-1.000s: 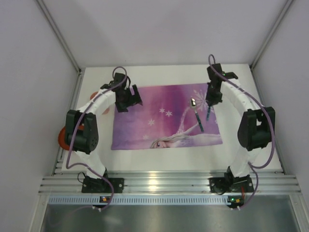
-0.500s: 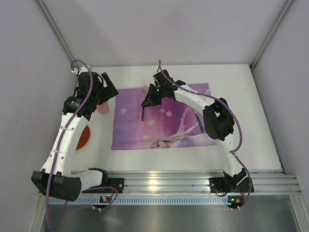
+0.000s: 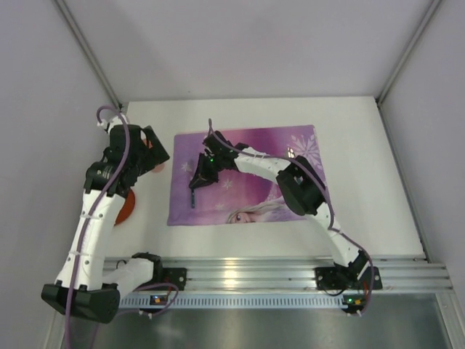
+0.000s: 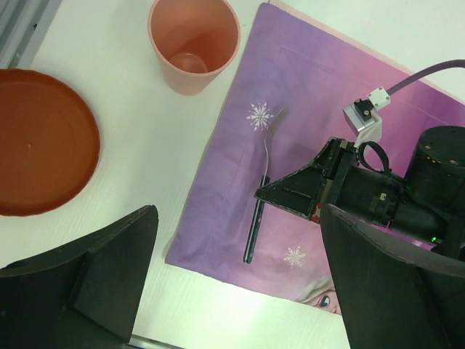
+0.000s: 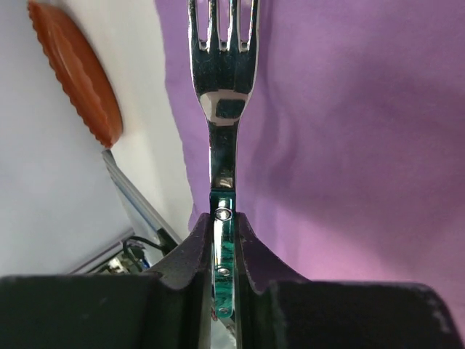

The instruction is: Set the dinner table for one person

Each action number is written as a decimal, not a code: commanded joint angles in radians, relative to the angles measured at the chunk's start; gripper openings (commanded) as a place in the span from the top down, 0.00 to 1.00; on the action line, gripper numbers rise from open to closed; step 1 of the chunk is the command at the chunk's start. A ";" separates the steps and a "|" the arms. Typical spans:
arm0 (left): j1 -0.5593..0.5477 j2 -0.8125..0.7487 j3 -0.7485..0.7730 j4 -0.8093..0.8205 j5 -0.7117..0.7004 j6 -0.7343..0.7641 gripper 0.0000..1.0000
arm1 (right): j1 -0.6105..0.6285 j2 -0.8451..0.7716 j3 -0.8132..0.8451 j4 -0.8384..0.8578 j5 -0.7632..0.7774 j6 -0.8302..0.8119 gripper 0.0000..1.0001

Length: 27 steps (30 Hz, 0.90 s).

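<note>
The dinner table, a wide matte white top, lies under everything in view, and a purple snowflake-printed placemat is spread flat across its middle. The right arm stretches across this mat toward its left part. The right gripper is pinched narrow on the dark handle of a metal fork, with both fingers pressed against the handle's sides. In the right wrist view the tines point away from the gripper, over the purple cloth. From above, the handle points toward the near edge of the table and the tines toward the far edge. The fork sits over the mat close to its left border, but the pictures do not show whether it touches the cloth or hangs just above it. The left arm is raised over the table's left side. The left gripper is spread wide and holds nothing, its two dark fingers framing the scene below. Beneath it a salmon-pink plastic cup stands upright on the white top, just beside the mat's left edge. A reddish-brown round plate lies flat nearer the table's left rim, near the cup but apart from it and off the mat.
</note>
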 commanded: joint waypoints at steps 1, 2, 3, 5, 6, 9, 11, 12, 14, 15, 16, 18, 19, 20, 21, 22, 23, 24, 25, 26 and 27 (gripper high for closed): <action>0.006 -0.023 -0.006 -0.028 -0.011 0.011 0.02 | -0.005 0.010 0.016 0.058 0.012 0.014 0.93; 0.006 -0.016 -0.008 -0.026 -0.007 0.012 0.02 | -0.008 0.012 0.017 0.069 0.015 0.014 0.86; 0.006 -0.015 -0.008 -0.020 -0.001 0.011 0.02 | -0.016 0.010 0.019 0.071 0.020 0.015 0.82; 0.007 0.002 -0.003 -0.014 0.000 0.012 0.02 | -0.025 0.015 0.034 0.077 0.026 0.021 0.60; 0.007 0.010 0.000 -0.006 0.003 0.014 0.02 | -0.030 0.018 0.042 0.078 0.023 0.025 0.50; 0.023 0.042 0.009 0.018 0.009 0.029 0.02 | -0.046 -0.005 0.045 0.077 0.008 0.019 0.21; 0.043 0.075 0.014 0.035 0.025 0.040 0.02 | -0.053 -0.065 0.007 0.077 -0.003 0.005 0.08; 0.075 0.088 0.017 0.041 0.034 0.040 0.02 | -0.057 -0.092 -0.013 0.078 -0.007 -0.012 0.05; 0.113 0.132 0.026 0.067 0.083 0.043 0.02 | -0.065 -0.192 -0.082 0.080 -0.024 -0.032 0.04; 0.150 0.149 0.031 0.078 0.100 0.045 0.02 | -0.071 -0.235 -0.113 0.081 -0.026 -0.052 0.03; 0.155 0.164 0.038 0.086 0.120 0.045 0.02 | -0.085 -0.317 -0.172 0.081 -0.027 -0.063 0.03; 0.193 0.212 0.048 0.113 0.118 0.045 0.02 | -0.118 -0.399 -0.229 0.081 -0.032 -0.106 0.03; 0.198 0.230 0.058 0.121 0.120 0.049 0.02 | -0.132 -0.481 -0.294 0.081 -0.034 -0.116 0.02; 0.202 0.264 0.064 0.138 0.118 0.049 0.02 | -0.151 -0.522 -0.331 0.080 -0.032 -0.124 0.02; 0.222 0.279 0.066 0.147 0.123 0.049 0.02 | -0.193 -0.560 -0.366 0.072 -0.034 -0.139 0.02; 0.234 0.295 0.062 0.158 0.132 0.045 0.02 | -0.221 -0.632 -0.435 0.060 -0.037 -0.149 0.02; 0.248 0.321 0.058 0.182 0.155 0.042 0.02 | -0.249 -0.666 -0.467 0.051 -0.040 -0.170 0.02; 0.274 0.330 0.052 0.199 0.163 0.039 0.02 | -0.308 -0.698 -0.498 0.040 -0.041 -0.187 0.02; 0.283 0.342 0.039 0.216 0.172 0.033 0.02 | -0.342 -0.755 -0.544 0.008 -0.040 -0.205 0.02; 0.291 0.364 0.029 0.234 0.180 0.031 0.02 | -0.377 -0.778 -0.562 -0.014 -0.038 -0.227 0.02; 0.302 0.373 0.023 0.276 0.192 0.031 0.02 | -0.411 -0.798 -0.579 -0.032 -0.037 -0.271 0.02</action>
